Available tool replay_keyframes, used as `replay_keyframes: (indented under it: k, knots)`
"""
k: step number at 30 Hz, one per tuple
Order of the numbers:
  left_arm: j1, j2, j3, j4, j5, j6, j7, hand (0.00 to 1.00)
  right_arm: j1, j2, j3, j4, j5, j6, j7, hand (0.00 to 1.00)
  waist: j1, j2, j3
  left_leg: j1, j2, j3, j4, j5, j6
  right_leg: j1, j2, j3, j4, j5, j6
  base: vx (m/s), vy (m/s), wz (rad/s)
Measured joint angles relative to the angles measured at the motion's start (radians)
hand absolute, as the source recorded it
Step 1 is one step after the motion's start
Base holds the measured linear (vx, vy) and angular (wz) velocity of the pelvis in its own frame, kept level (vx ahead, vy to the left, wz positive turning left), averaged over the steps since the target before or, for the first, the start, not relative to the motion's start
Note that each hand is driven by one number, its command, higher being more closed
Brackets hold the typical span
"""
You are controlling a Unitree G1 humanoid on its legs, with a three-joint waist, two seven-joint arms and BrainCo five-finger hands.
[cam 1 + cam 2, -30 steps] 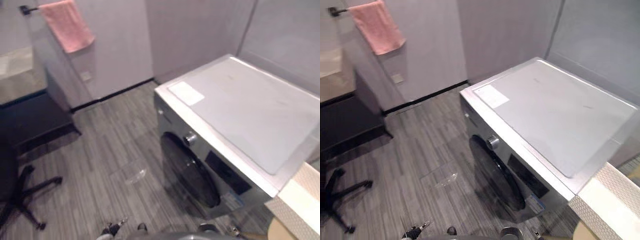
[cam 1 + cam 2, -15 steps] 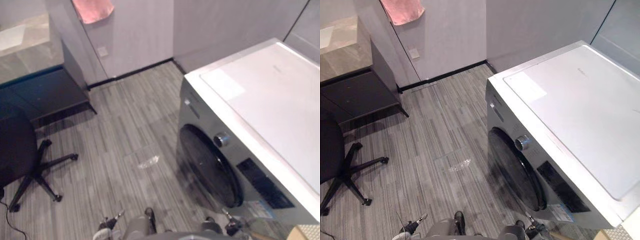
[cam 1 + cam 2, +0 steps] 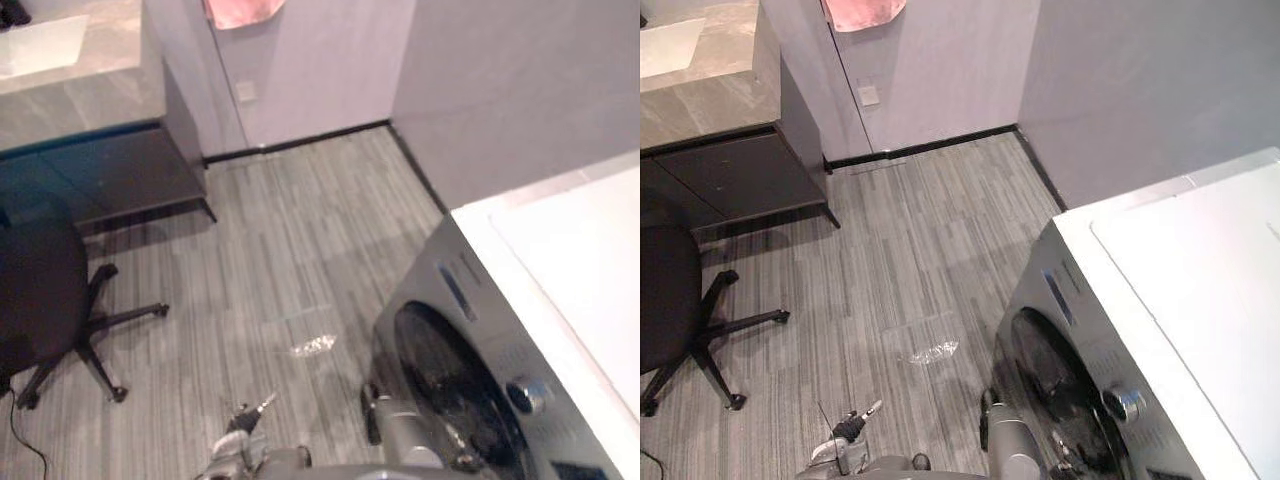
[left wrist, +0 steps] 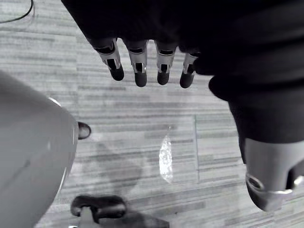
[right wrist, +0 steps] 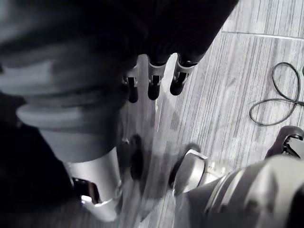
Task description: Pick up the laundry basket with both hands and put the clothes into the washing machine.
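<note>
1. The washing machine sits at 4 o'clock in my head view. Its white top faces up, and its round dark door is closed and faces the open floor. A silver knob sits just beside the door.
2. My left hand hangs with its fingers straight and loose, holding nothing. Past its tips I see floor and a scrap of clear plastic.
3. My right hand is just as slack and empty, over the floor.
4. The machine lies close beside my right hand and farther from my left.
5. The plastic scrap lies toward 6 o'clock, near the machine's front but apart from it.
6. A black office chair stands at 8 o'clock.
7. A dark cabinet under a stone counter is at 10 o'clock.
8. A pink towel hangs on the wall at 12 o'clock.
</note>
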Motion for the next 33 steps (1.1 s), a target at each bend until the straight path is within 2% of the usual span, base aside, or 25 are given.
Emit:
replay_keyframes:
  k: [1, 2, 3, 5, 6, 8, 10, 13, 17, 18, 19, 20, 21, 22, 23, 25, 27, 29, 33]
  knots:
    - [-0.001, 0.001, 0.011, -0.001, 0.000, -0.001, -0.001, 0.00, 0.005, 0.000, -0.007, 0.014, 0.014, 0.032, 0.004, 0.00, 0.001, 0.002, 0.003, 0.011, 0.006, 0.000, 0.004, -0.014, -0.018, 0.012, -0.003, -0.016, -0.005, 0.062, -0.016, 0.35, -0.218, 0.08]
    - [-0.011, -0.019, 0.040, -0.002, 0.001, 0.000, -0.004, 0.00, 0.007, -0.028, -0.019, 0.039, 0.016, 0.078, 0.012, 0.00, -0.001, 0.028, 0.006, 0.007, 0.029, 0.013, 0.012, -0.010, -0.030, 0.016, 0.015, -0.031, 0.013, 0.047, -0.028, 0.24, -0.160, -0.02]
    - [-0.017, -0.035, 0.047, -0.007, 0.001, -0.001, -0.010, 0.00, 0.021, -0.030, -0.027, 0.044, 0.018, 0.087, 0.011, 0.00, -0.004, 0.037, 0.007, 0.015, 0.035, 0.018, 0.012, -0.005, -0.037, 0.015, 0.019, -0.037, 0.039, 0.020, -0.036, 0.30, -0.166, 0.06]
    - [-0.017, -0.053, 0.043, -0.011, 0.002, -0.001, -0.020, 0.00, 0.029, -0.029, -0.058, 0.045, 0.033, 0.095, -0.016, 0.00, -0.026, 0.038, 0.001, 0.062, 0.039, 0.015, -0.030, 0.029, -0.087, 0.016, 0.016, -0.048, 0.106, -0.036, -0.049, 0.27, -0.109, 0.12]
    - [-0.017, -0.053, 0.039, -0.013, 0.002, -0.001, -0.021, 0.00, 0.034, -0.030, -0.058, 0.046, 0.033, 0.095, -0.016, 0.00, -0.027, 0.039, -0.002, 0.067, 0.038, 0.015, -0.039, 0.036, -0.093, 0.015, 0.015, -0.048, 0.108, -0.042, -0.051, 0.18, -0.055, 0.02]
    - [-0.015, -0.034, 0.029, -0.018, 0.002, -0.001, -0.018, 0.00, 0.042, -0.029, -0.054, 0.048, 0.031, 0.095, -0.015, 0.00, -0.029, 0.034, -0.010, 0.055, 0.035, 0.008, -0.041, 0.062, -0.132, 0.015, 0.011, -0.050, 0.094, -0.046, -0.052, 0.14, -0.036, 0.06]
    - [0.004, -0.011, 0.026, -0.018, 0.001, 0.000, -0.011, 0.00, 0.048, -0.037, -0.053, 0.080, 0.031, 0.095, -0.015, 0.00, -0.036, 0.026, -0.046, 0.028, 0.030, -0.015, -0.036, 0.091, -0.158, 0.016, 0.002, -0.058, 0.064, -0.046, -0.053, 0.14, -0.020, 0.14]
    - [0.023, 0.012, -0.006, -0.016, 0.001, 0.001, -0.007, 0.00, 0.062, -0.037, -0.040, 0.094, 0.034, 0.093, -0.016, 0.00, -0.054, 0.016, -0.089, 0.008, 0.015, -0.014, -0.035, 0.135, -0.145, 0.022, -0.019, -0.066, 0.039, -0.044, -0.054, 0.16, 0.002, 0.17]
    - [0.011, 0.026, -0.091, -0.017, 0.001, -0.001, 0.006, 0.00, 0.087, -0.042, -0.018, 0.101, 0.035, 0.091, -0.016, 0.00, -0.055, 0.010, -0.108, 0.000, -0.010, 0.020, 0.053, 0.174, -0.131, 0.107, -0.062, -0.088, -0.013, -0.038, -0.055, 0.11, 0.039, 0.30]
    - [0.009, 0.029, -0.098, -0.017, 0.001, -0.003, 0.006, 0.00, 0.088, -0.042, 0.009, 0.107, 0.030, 0.073, -0.015, 0.00, -0.055, -0.015, -0.109, -0.027, -0.025, 0.022, 0.096, 0.164, -0.127, 0.124, -0.089, -0.092, -0.034, -0.035, -0.051, 0.04, 0.083, 0.47]
    - [0.007, 0.031, -0.113, -0.016, 0.001, -0.005, 0.005, 0.00, 0.093, -0.039, 0.034, 0.109, 0.009, 0.039, -0.014, 0.00, -0.060, -0.018, -0.115, -0.047, -0.019, 0.067, 0.067, 0.112, -0.072, 0.148, -0.122, -0.104, -0.053, -0.027, -0.041, -0.02, 0.087, 0.80]
    - [0.005, 0.032, -0.131, -0.017, 0.001, -0.007, 0.007, 0.00, 0.099, -0.048, 0.049, 0.110, -0.013, 0.013, -0.009, 0.00, -0.074, -0.013, -0.117, -0.069, 0.003, 0.125, -0.043, 0.170, -0.059, 0.157, -0.132, -0.127, -0.048, -0.022, -0.032, -0.04, 0.094, 0.88]
    - [0.006, 0.036, -0.133, -0.016, 0.001, -0.006, 0.008, 0.00, 0.098, -0.054, 0.051, 0.110, -0.021, 0.009, -0.007, 0.00, -0.078, -0.005, -0.119, -0.096, 0.017, 0.140, -0.061, 0.234, -0.075, 0.160, -0.123, -0.136, -0.045, -0.025, -0.027, -0.06, 0.127, 0.45]
    - [0.018, 0.057, -0.141, -0.017, 0.001, -0.006, 0.010, 0.00, 0.085, -0.047, 0.076, 0.111, -0.046, -0.003, -0.009, 0.00, -0.066, -0.016, -0.134, -0.083, 0.004, 0.142, -0.059, 0.224, -0.077, 0.156, -0.127, -0.101, -0.047, -0.032, -0.015, -0.07, 0.156, 0.17]
    - [0.038, 0.083, -0.142, -0.014, 0.001, -0.002, 0.011, 0.00, 0.077, -0.037, 0.108, 0.110, -0.056, -0.015, -0.001, 0.00, -0.075, -0.035, -0.144, -0.092, -0.003, 0.124, -0.071, 0.224, -0.077, 0.156, -0.128, -0.069, -0.065, -0.039, -0.004, -0.08, 0.143, 0.10]
    - [0.033, 0.108, -0.145, -0.014, 0.001, -0.001, 0.012, 0.00, 0.071, -0.025, 0.098, 0.112, -0.064, -0.022, 0.007, 0.00, -0.079, -0.050, -0.147, -0.102, -0.006, 0.093, -0.105, 0.224, -0.077, 0.156, -0.122, -0.074, -0.079, -0.031, 0.007, -0.12, 0.083, 0.61]
    - [0.030, 0.122, -0.172, -0.014, 0.002, -0.002, 0.012, 0.00, 0.070, -0.024, 0.092, 0.117, -0.064, -0.022, 0.015, 0.00, -0.079, -0.048, -0.146, -0.111, -0.011, 0.074, -0.152, 0.231, -0.067, 0.154, -0.120, -0.094, -0.094, -0.021, 0.015, -0.15, 0.061, 0.67]
    - [0.034, 0.118, -0.184, -0.009, 0.006, -0.001, 0.011, 0.00, 0.068, -0.028, 0.094, 0.117, -0.066, -0.022, 0.028, 0.00, -0.080, -0.044, -0.143, -0.106, -0.017, 0.061, -0.213, 0.260, -0.033, 0.152, -0.118, -0.100, -0.111, -0.009, 0.013, -0.16, 0.028, 0.40]
    - [0.068, 0.114, -0.197, 0.021, 0.041, 0.001, 0.010, 0.00, 0.061, -0.039, 0.133, 0.108, -0.084, -0.044, 0.026, 0.00, -0.077, -0.044, -0.137, -0.103, -0.023, 0.086, -0.250, 0.273, -0.028, 0.151, -0.110, -0.052, -0.160, 0.017, 0.017, -0.12, 0.015, -0.10]
